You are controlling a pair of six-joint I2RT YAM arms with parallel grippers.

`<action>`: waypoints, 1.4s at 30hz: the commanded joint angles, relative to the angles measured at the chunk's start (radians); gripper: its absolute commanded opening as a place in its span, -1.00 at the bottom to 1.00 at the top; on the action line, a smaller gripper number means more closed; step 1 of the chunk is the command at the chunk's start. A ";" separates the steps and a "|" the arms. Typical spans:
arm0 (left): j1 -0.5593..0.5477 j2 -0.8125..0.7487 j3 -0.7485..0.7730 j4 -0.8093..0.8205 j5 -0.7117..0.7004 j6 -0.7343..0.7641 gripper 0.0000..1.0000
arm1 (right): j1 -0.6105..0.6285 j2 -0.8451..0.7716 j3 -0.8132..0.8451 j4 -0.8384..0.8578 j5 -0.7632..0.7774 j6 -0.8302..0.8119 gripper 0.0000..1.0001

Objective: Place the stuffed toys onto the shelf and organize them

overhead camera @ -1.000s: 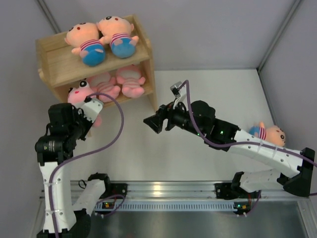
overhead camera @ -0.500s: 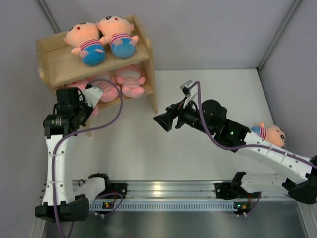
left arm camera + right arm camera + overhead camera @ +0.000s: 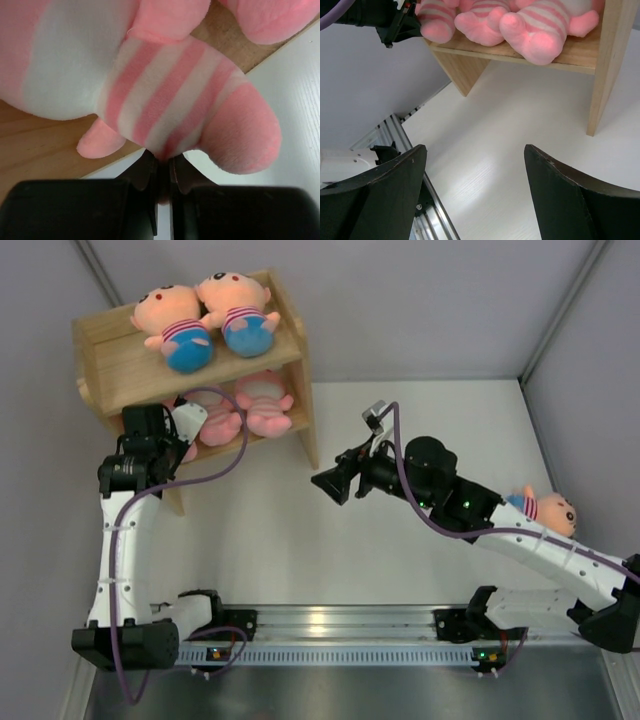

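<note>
**Q:** Where has the left arm got to?

**A:** It is stretched up to the wooden shelf (image 3: 110, 355), with the left hand (image 3: 160, 432) at the left end of the lower tier. The wrist view shows its fingers pinched almost together on the bottom of a striped pink pig (image 3: 170, 100). This held pig lies on the lower board, and one leg reaches past the board's front edge, over the white tabletop (image 3: 280, 540).

**Q:** And the right arm?

**A:** It reaches high above the tabletop from the right of the shelf. The right hand (image 3: 330, 483) points toward the lower tier but stops short of it, near the shelf's right side panel. Its fingers are spread wide with nothing between them.

**Q:** Where are the other toys?

**A:** A middle pig (image 3: 215, 418) and a right-end pig (image 3: 265, 400) lie beside the held one on the lower tier, feet to the front. Two peach dolls, one in blue pants (image 3: 170, 325) and its neighbour (image 3: 235, 305), lie touching on the top tier. A third doll (image 3: 550, 510) lies on the tabletop well to the right of the shelf, partly hidden behind the right forearm.

**Q:** Is anything in the way?

**A:** The left arm's purple cable (image 3: 245, 445) loops across the front of the lower tier, over the middle pig.
</note>
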 commanded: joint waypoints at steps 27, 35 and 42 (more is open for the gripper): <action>0.017 -0.020 -0.077 0.186 -0.012 0.045 0.22 | -0.090 -0.002 0.006 -0.060 0.028 -0.009 0.65; 0.014 -0.100 -0.119 0.180 0.037 0.053 0.49 | -0.226 0.021 0.015 -0.301 0.296 0.069 0.86; 0.014 -0.146 -0.144 0.151 0.101 0.050 0.56 | -0.693 -0.017 -0.109 -0.452 0.352 0.210 0.99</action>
